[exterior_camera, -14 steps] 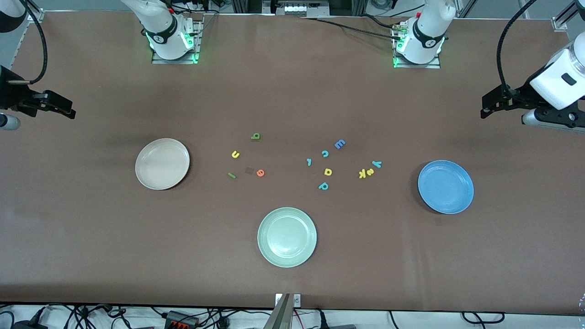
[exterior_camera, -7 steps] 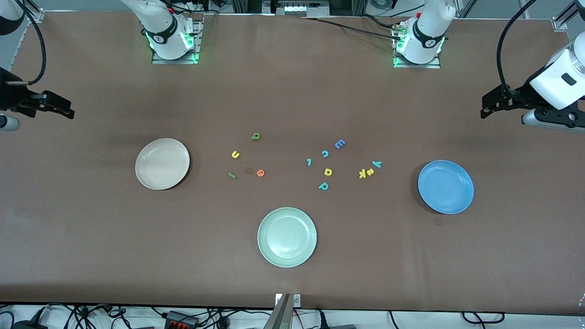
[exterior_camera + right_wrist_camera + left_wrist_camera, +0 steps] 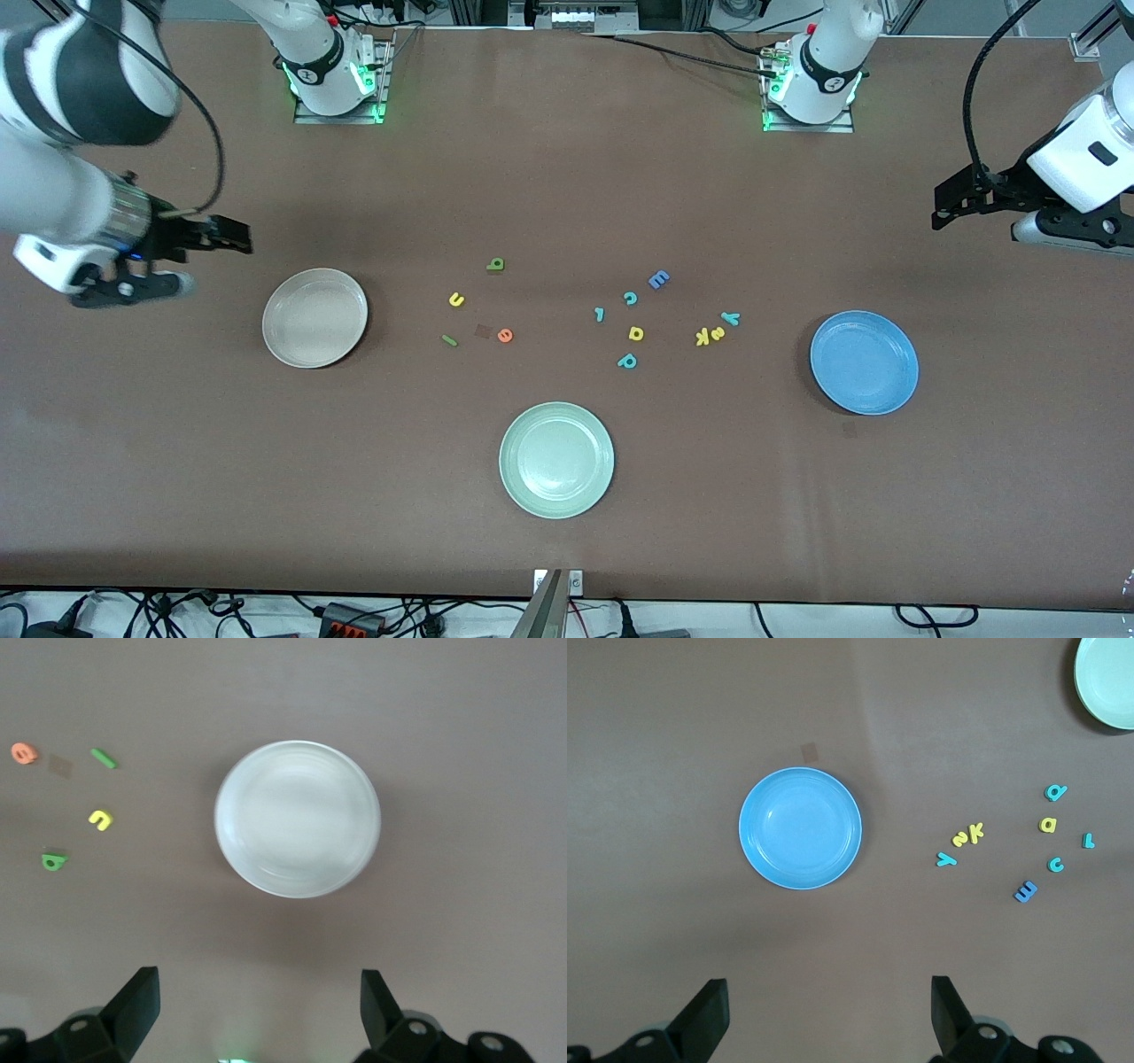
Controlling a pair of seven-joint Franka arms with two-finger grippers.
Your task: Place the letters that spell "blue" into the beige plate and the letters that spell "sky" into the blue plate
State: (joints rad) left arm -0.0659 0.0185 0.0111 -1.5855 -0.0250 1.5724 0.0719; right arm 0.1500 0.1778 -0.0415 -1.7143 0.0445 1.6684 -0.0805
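The beige plate [image 3: 314, 317] [image 3: 298, 819] lies bare toward the right arm's end of the table. Beside it are the olive b [image 3: 496, 264], yellow u [image 3: 456, 299], green l [image 3: 449, 340] and orange e [image 3: 505, 335]. The blue plate [image 3: 864, 361] [image 3: 800, 827] lies bare toward the left arm's end, with the yellow k [image 3: 702, 337], s [image 3: 718, 333] and teal y [image 3: 730, 318] clustered beside it. My right gripper [image 3: 235, 237] [image 3: 260, 1005] hangs open over the table just outside the beige plate. My left gripper [image 3: 946, 208] [image 3: 829, 1010] waits open over the table's end, holding nothing.
A pale green plate [image 3: 556, 459] sits nearest the front camera. A blue E [image 3: 658, 280], teal c [image 3: 630, 299], teal l [image 3: 600, 314], yellow d [image 3: 635, 333] and teal p [image 3: 627, 361] are scattered mid-table. A small dark patch [image 3: 483, 330] marks the cloth by the orange e.
My right arm has swung in from the table's end toward the beige plate, its gripper still open. The left arm, the letters and the plates have not moved.
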